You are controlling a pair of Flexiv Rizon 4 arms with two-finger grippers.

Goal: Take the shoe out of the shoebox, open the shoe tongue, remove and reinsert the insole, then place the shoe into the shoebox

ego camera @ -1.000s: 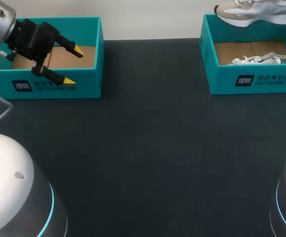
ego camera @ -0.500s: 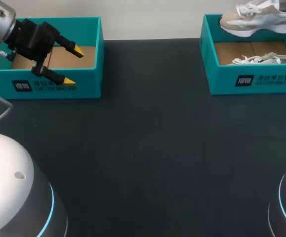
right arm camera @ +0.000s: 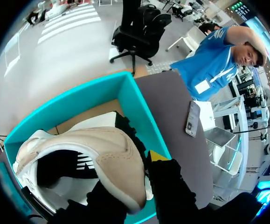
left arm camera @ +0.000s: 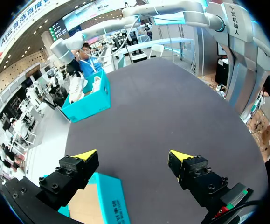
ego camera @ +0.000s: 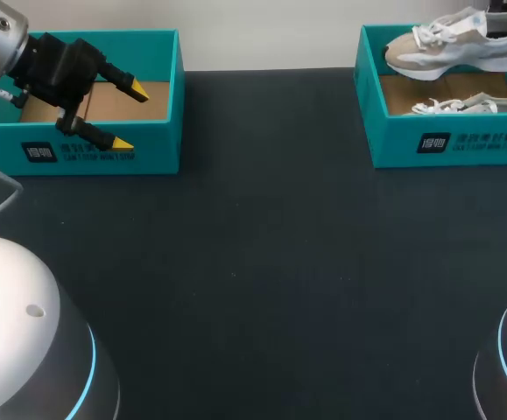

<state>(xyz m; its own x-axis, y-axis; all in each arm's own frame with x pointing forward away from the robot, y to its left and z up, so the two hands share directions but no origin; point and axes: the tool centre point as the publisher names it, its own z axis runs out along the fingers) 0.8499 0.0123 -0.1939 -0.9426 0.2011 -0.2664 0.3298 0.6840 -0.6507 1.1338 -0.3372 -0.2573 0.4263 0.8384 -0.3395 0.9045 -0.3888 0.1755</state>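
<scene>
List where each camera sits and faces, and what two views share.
Head view: above and behind, looking down on the table; left gripper at the left shoebox, arm bases in the near corners.
Left wrist view: on the left wrist, facing across the table toward the right shoebox; its open gripper shows.
Right wrist view: on the right wrist, looking into the right shoebox; right gripper holds the shoe.
Shared: both wrist views show the right shoebox.

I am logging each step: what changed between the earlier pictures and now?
The shoe, held in the right end effector, moved lower in the head view, over the right shoebox. The left end effector stayed open over the left shoebox; the second shoe did not move.
</scene>
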